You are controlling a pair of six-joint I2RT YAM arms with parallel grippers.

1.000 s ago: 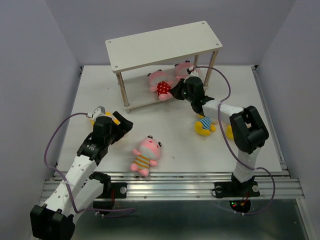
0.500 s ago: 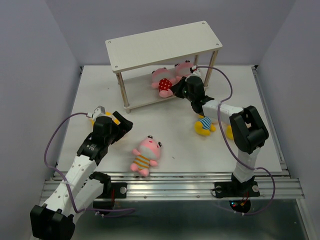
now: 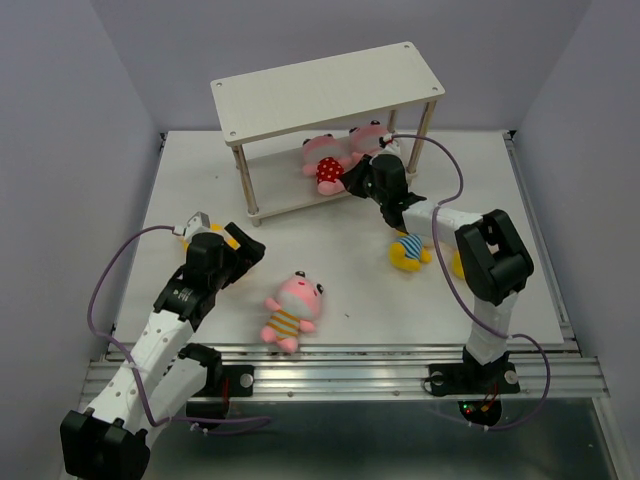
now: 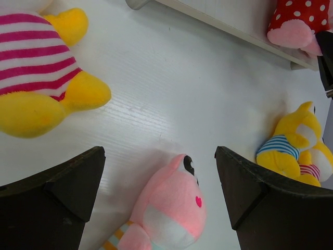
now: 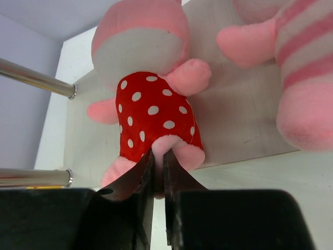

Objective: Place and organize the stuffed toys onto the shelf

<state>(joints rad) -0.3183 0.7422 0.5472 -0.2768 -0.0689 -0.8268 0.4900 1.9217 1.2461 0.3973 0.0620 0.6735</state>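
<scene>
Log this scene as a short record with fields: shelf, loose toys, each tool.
Shelf: top board bare; polka-dot toy and striped pink toy on lower board
Right tool: shut on polka-dot toy's foot
Left tool: open, holding nothing
Loose on table: pink toy, blue-striped yellow toy, yellow toy by left arm, yellow toy behind right arm

No legible text, brand or number anywhere. Only a small dark-pink heart mark [image 4: 198, 201] on the cheek of the pink toy [image 4: 171, 213]. Red and green specks by the right arm's base [image 3: 470, 380], possibly indicator lights, too small to read.
</scene>
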